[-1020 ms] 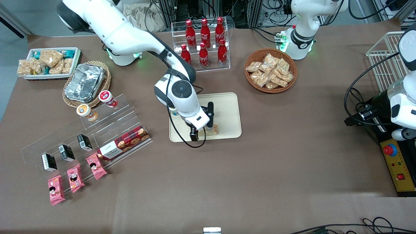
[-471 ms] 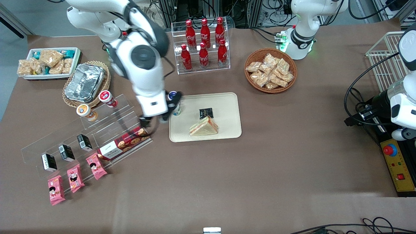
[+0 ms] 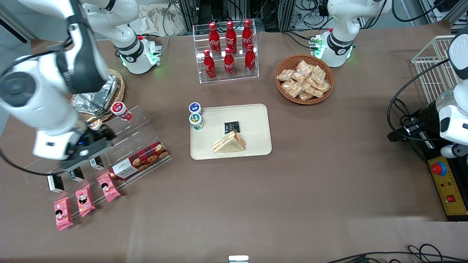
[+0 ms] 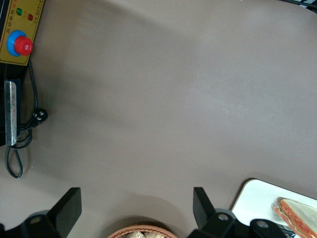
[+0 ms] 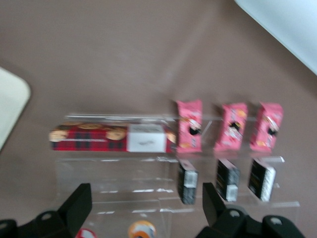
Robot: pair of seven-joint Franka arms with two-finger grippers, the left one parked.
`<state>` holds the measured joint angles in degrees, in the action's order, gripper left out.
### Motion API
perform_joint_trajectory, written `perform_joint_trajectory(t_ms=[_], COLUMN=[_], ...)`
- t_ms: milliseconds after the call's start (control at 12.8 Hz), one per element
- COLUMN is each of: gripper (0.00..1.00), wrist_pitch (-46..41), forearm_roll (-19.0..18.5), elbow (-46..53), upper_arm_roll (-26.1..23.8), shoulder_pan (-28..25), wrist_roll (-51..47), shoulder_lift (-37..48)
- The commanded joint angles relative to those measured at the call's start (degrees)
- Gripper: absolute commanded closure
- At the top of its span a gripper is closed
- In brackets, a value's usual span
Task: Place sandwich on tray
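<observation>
I see the clear-wrapped triangular sandwich (image 3: 229, 143) lying on the cream-beige rectangular tray (image 3: 256, 120). My black two-finger gripper (image 3: 95, 140), fingers spread and empty, hovers above the clear acrylic stepped rack (image 3: 139, 126), well apart.

I see a table under a plain brown cover (image 3: 256, 204), creased along the edge nearest the front camera; the light on it is soft and even, with faint shadows; grey floor (image 3: 11, 47) shows past the working arm's end; tangled cables and metal framing (image 3: 289, 14) run along the farthest edge; a white wire rack (image 3: 427, 58) and a yellow control box (image 3: 448, 190) with a red stop button sit at the parked arm's end.
</observation>
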<state>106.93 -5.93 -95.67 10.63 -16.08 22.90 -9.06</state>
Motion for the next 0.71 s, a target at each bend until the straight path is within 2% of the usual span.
perform_joint_trajectory(t_ms=[0, 78, 235, 471, 627], gripper=[0.01, 0.01, 0.01, 0.01, 0.01], wrist_pitch=[-2.6, -3.0, -3.7, -4.2, -4.5], forearm_roll=[5.0, 6.9, 7.2, 7.1, 7.1], elbow=[1.4, 1.1, 0.6, -1.9, -1.6], upper_arm_roll=[6.2, 8.9, 11.4, 11.5, 11.6], shoulder_pan=[-0.5, -0.5, -0.3, 0.1, 0.2], wrist_roll=[-0.9, -1.0, -1.7, -9.6, -8.9], shoulder_lift=[0.4, 1.4, 3.4, 7.2, 7.9])
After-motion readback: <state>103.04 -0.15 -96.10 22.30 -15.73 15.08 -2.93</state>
